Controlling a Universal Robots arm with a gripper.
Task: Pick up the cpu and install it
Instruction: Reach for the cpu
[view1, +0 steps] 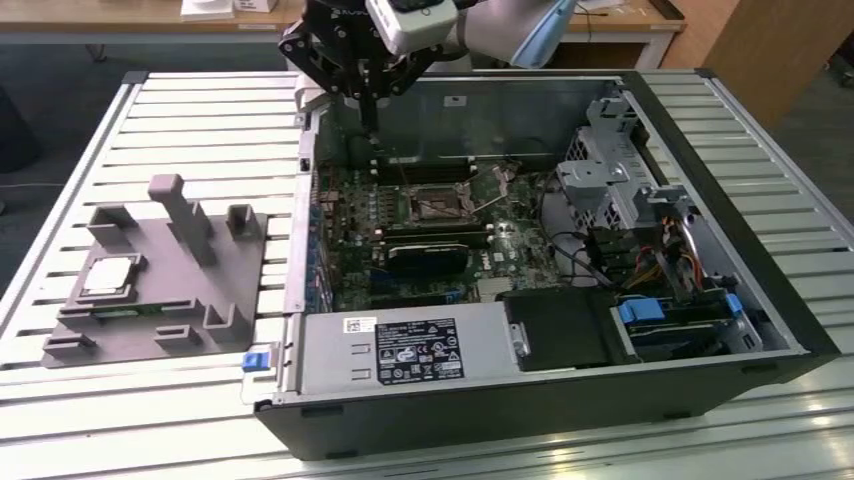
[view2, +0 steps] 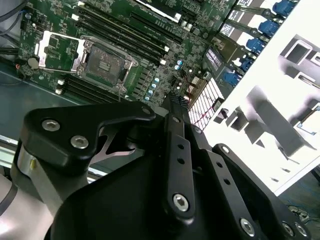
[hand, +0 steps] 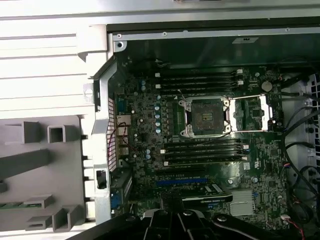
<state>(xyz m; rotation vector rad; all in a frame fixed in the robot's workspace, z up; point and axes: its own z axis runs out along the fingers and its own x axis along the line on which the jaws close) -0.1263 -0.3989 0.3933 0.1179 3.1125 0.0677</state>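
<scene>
Pincer (view1: 370, 113) hangs above the open computer case (view1: 534, 410), over its far corner by the wall on the exterior view's left; tips pinched narrow, nothing held. Free air below it, over the motherboard (hand: 150, 150). The socket (hand: 205, 117) lies open mid-board, its metal frame (hand: 255, 112) flipped aside, memory slots close on both sides. The cpu (view1: 110, 275) lies flat, silver top up, on the grey tray (view1: 200, 290), which rests on the slatted table (view1: 200, 110) just beside the case's outer wall. The chip sits near the tray's outer edge, well apart from the pincer, with upright tray posts (view1: 180, 215) between it and the case. Chip looks square, no clear long axis, sides roughly parallel to the tray's edges. In both wrist views the pincer's black body covers the near board; in the second wrist view the tray's base is washed out white, its grey posts and holders still clear.
</scene>
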